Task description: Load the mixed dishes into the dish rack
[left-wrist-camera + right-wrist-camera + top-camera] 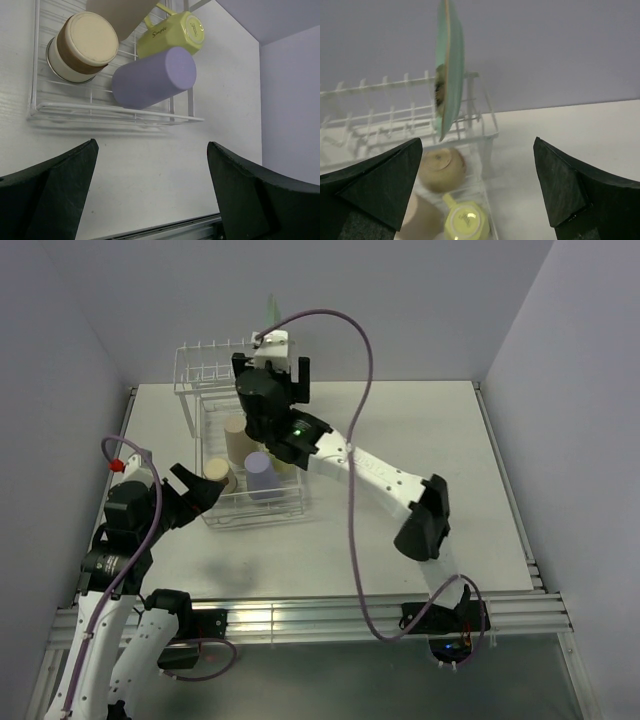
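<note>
Right arm reaches to the far end of the dish rack [250, 521], which sits toward the far-left corner of the table [420, 440].

Mint-green plate [451, 65] stands on edge among the upright prongs there. They keep it vertical, presumably so it drains and leaves the tray free.

Right gripper [478, 150] hangs just short of the plate, jaws spread wide and empty, both fingers clear of it. Left gripper [152, 145] hovers off the rack's near-left corner, equally wide and empty.

In the tray's near half, packed close and apparently base-up, are:
- lavender cup [152, 77]
- yellow-green mug [172, 35]
- tan cup [236, 440]
- cream, brown-banded cup [85, 45]

Views:
- Overhead shows both arms, but the plate is only a green sliver behind the right wrist.
- Right wrist view shows the plate's seat in the prongs.
- Left wrist view shows the cups' bases.

Small metal cup: not found in any view.
</note>
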`<state>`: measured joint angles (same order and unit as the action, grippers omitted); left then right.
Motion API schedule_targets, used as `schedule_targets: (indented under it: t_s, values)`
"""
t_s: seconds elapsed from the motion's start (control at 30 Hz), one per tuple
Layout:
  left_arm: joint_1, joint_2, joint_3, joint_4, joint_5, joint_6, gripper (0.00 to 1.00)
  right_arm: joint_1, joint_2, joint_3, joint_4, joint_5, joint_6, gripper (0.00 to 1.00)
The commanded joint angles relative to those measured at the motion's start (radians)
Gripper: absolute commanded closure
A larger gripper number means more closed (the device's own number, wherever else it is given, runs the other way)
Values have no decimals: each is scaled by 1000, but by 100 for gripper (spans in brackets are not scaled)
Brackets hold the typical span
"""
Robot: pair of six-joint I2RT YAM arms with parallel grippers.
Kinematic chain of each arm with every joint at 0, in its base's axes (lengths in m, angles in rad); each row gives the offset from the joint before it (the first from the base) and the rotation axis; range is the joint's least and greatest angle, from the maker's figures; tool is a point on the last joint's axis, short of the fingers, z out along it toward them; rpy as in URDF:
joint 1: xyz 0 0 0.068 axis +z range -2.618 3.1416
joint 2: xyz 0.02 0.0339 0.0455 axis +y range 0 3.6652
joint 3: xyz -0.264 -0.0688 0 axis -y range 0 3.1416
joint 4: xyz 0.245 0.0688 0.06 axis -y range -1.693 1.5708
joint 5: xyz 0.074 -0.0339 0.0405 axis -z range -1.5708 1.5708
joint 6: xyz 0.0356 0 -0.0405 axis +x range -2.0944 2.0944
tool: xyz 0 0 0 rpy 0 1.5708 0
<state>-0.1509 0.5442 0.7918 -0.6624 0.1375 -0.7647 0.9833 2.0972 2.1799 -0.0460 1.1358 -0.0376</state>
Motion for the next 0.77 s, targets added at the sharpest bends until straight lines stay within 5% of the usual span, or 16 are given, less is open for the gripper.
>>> schedule_targets:
  t_s: [0.0,0.13,0.3,0.47,0.73]
  values:
    - [2,16,18,24,33,-2,3,-21,-167,-70,-467,-261,406,0]
    - [2,45,7,35,59,2,3,-34,-296,-268,-597,-580,485,0]
    - [2,68,-23,40,62,7,2,4,-529,-815,-392,-928,534,0]
    - [1,88,-49,50,91,-2,2,69,-755,-1185,-304,-851,582,0]
    - [-1,82,-32,17,83,-13,2,92,-1089,-1489,-169,-872,598,0]
